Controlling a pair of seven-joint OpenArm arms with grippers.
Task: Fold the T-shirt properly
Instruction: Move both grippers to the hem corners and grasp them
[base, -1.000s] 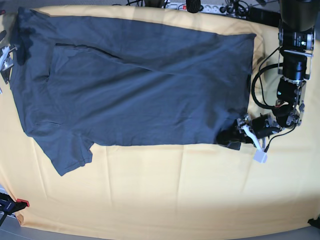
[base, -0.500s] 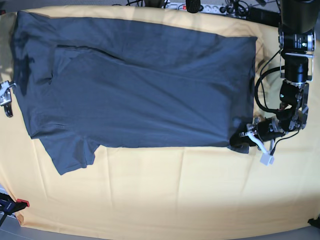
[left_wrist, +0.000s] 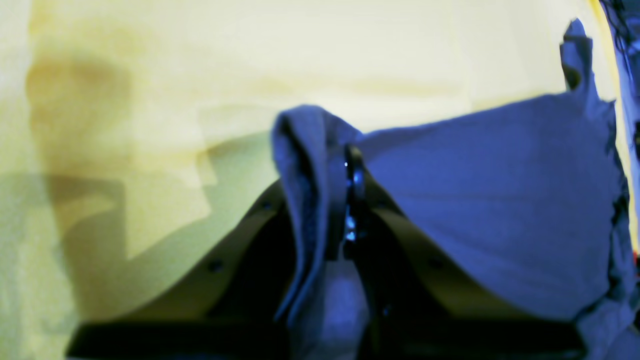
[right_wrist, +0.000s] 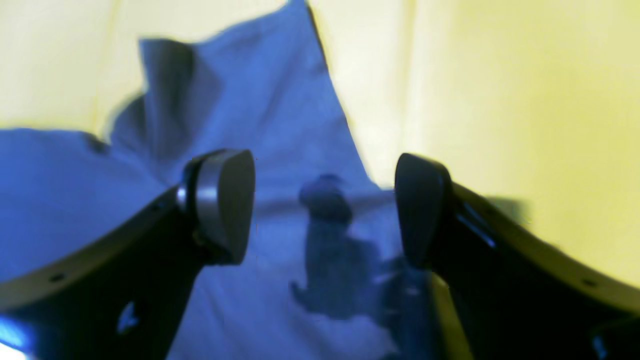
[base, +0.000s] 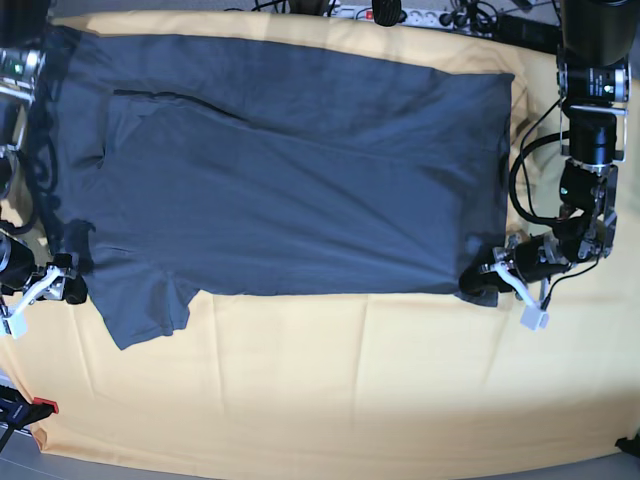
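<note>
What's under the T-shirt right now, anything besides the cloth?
Only the yellow-orange cloth shows, running out from beneath the T-shirt on all visible sides. The shirt lies flat with no bulges, but whatever sits directly beneath its middle is covered and cannot be seen.

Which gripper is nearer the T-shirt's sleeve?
Right. The right gripper, open, sits beside the T-shirt's lower sleeve. The left gripper is shut on the hem corner, at the far end.

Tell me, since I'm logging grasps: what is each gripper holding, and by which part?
The left gripper is shut on the T-shirt, pinching its bottom hem corner. The right gripper is open above the shirt near a sleeve, holding nothing.
</note>
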